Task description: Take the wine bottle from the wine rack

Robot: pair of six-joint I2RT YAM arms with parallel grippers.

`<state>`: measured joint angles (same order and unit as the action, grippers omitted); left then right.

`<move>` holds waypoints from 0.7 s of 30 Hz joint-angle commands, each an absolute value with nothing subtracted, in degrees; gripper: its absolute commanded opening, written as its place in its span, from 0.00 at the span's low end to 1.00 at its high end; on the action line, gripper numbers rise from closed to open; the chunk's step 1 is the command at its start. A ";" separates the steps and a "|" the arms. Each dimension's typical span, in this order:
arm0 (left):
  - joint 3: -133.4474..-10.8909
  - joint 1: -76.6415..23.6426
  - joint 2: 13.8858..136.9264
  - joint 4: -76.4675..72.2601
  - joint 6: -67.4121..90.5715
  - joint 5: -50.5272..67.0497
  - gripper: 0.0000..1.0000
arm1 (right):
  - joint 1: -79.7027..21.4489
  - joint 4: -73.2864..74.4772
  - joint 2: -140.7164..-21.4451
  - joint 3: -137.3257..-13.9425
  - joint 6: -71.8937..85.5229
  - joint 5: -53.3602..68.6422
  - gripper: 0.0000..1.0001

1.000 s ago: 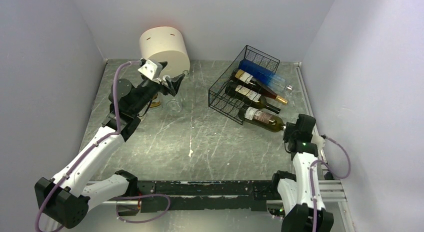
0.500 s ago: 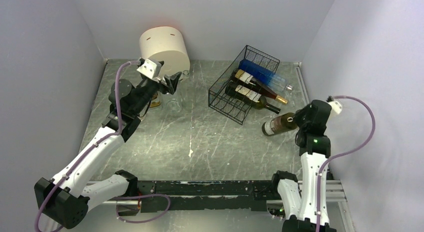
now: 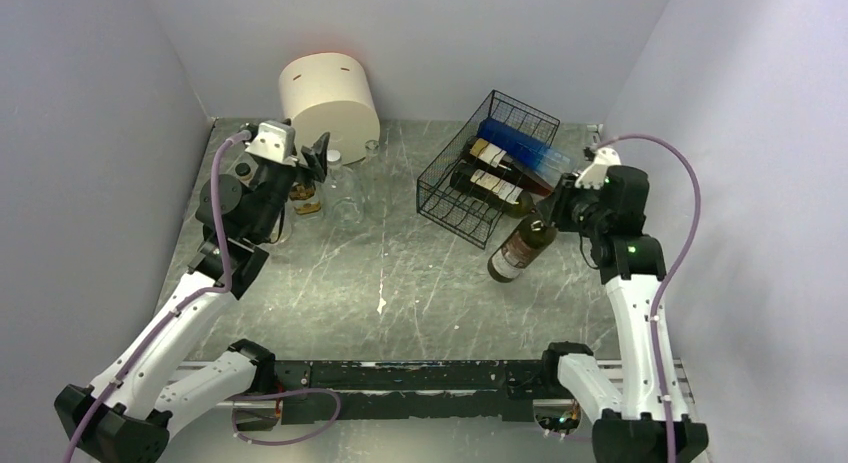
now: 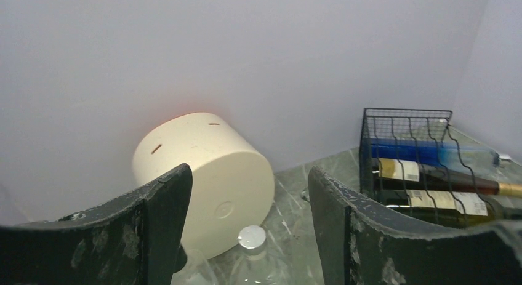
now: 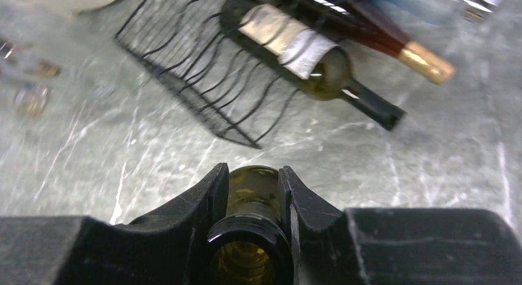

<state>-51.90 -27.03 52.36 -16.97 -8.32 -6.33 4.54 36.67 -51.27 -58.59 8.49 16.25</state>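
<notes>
While the right end effector (image 3: 553,213) squeezes its neck, the wine bottle (image 3: 519,247) hangs off the wine rack (image 3: 440,198), just beside the rack's near corner. The bottle is made of brown-green glass and has a white and brown label. It tilts with its neck up and its bottom down by the worktop (image 3: 400,273). I cannot tell if the bottom touches the worktop. From the right wrist, both fingers (image 5: 206,202) press on the sides of the neck, and the round mouth of the bottle (image 5: 246,260) is open at the top.

The rack is black wire with wavy rows. Three bottles lie in it, side by side. One is a blue bottle (image 3: 525,148) at the far end of the rack. Next is a dark bottle with a gold top (image 3: 515,173). A dark green bottle with a white label (image 3: 495,191) lies nearest the lifted one. That makes four bottles at the rack, one rack, and two arms.

One cream cylinder (image 3: 330,103) lies well apart from the rack, on its left side. The left end effector (image 3: 318,155) is near that cylinder. Its fingers (image 4: 160,217) are spread wide and hold nothing.

Half a second ago the bottle lay almost flat and lower, further from the rack. Now it stands up more and is closer to the rack's corner. The left end effector has moved a little further away from the rack.
</notes>
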 commanded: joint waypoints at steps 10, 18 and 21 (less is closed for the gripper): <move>-49.56 -23.55 49.69 -20.80 -9.04 -17.57 0.72 | -30.43 29.99 -62.57 -67.59 5.46 11.55 0.00; -47.59 -21.89 46.43 -23.72 -9.63 -23.37 0.73 | -47.19 24.21 -81.48 -82.86 1.70 -1.50 0.00; -46.67 -21.32 45.43 -25.10 -9.88 -24.57 0.75 | -47.63 23.11 -87.91 -88.96 0.31 -2.46 0.00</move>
